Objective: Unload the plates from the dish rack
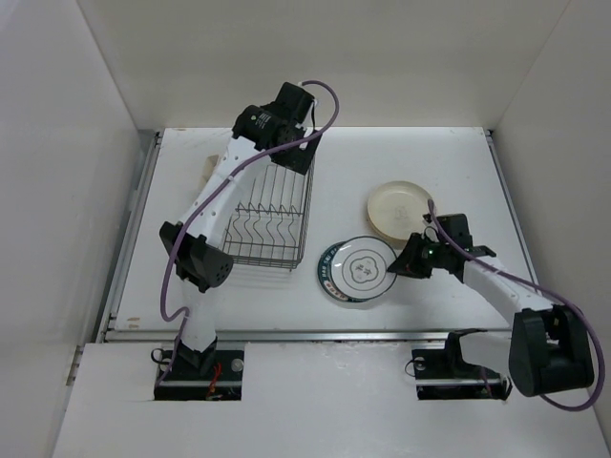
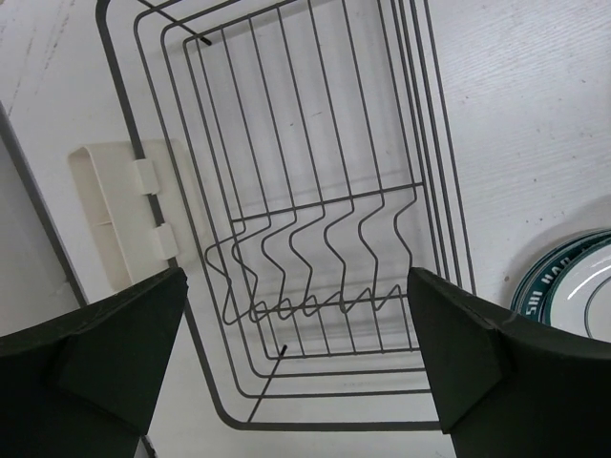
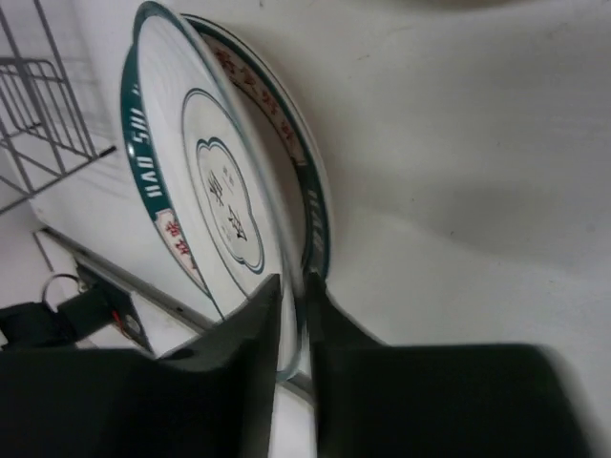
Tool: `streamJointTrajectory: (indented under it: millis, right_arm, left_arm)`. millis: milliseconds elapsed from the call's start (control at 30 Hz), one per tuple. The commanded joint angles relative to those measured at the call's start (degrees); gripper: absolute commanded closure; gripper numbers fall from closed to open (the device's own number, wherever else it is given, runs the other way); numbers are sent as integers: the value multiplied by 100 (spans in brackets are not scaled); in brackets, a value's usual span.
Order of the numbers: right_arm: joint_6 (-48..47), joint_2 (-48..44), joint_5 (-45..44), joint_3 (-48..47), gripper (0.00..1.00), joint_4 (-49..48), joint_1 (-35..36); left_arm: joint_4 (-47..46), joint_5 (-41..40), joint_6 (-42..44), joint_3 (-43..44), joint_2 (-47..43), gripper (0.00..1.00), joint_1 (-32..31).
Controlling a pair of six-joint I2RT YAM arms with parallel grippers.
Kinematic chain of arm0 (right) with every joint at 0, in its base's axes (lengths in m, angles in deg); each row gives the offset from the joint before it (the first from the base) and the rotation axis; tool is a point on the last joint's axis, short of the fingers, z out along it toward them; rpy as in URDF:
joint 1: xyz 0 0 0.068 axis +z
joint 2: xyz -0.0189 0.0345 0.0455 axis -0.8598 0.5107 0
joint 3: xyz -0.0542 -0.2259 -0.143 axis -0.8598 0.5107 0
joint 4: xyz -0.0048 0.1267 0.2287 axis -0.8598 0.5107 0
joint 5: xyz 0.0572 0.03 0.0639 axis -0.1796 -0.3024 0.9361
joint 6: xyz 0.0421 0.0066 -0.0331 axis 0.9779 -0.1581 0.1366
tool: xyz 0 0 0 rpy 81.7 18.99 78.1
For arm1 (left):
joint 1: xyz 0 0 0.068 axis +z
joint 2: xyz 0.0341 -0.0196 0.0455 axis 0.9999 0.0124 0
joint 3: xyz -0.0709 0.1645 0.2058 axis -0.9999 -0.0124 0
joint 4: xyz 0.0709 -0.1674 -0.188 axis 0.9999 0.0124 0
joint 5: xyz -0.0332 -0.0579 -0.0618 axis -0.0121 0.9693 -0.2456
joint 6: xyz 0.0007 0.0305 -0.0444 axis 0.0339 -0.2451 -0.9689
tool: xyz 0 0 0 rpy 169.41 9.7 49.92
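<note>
Holding the left gripper [image 2: 296, 279] spread wide and empty above the far end of the dish rack [image 1: 272, 224], left of centre in the overhead view, looking down through bare wires and zigzag prongs with no plate showing inside. Starting to open the right gripper [image 3: 291, 286] on the rim of the teal-rimmed plate [image 1: 358, 269], just right of the rack at lower centre, over a second plate [image 3: 272, 100] with a red-patterned rim peeking out beneath it in the right wrist view; touching it or just clear of it, impossible to tell. Leaving the plain tan plate [image 1: 401, 208] flat on the table [image 1: 458, 172], close beside the teal one toward the upper right. Judging by the vacant rack, probably finishing the last step: setting a plate down on the stack. Needing next, most likely, a full release of the right pinch and a clean backing away toward the lower right without dragging the rim, plus a look at the rack corner hidden behind the left arm.
</note>
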Motion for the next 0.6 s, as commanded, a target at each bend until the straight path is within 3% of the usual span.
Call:
streamJointTrajectory:
  millis: [0,33,167,433,567]
  right_arm:
    - [-15,194,-194,-77,71,-265,-41]
    - [-15,246,-194,-77,51,-335,-41]
    - [-15,457,-806,-401,39,-170,168]
    - [125,1212,-1626,-710,41,-90,890]
    - [248,1695,-2214,-1087,48,42,1347]
  left_arm:
    - [-47,-243,-66,108,-35,0,-36]
    - [-47,-295,-66,108,-35,0,-36]
    - [-47,-296,-5,108,-35,0,-36]
    - [5,-471,100,108,-87,0,-36]
    - [5,-524,101,108,-88,0,-36]
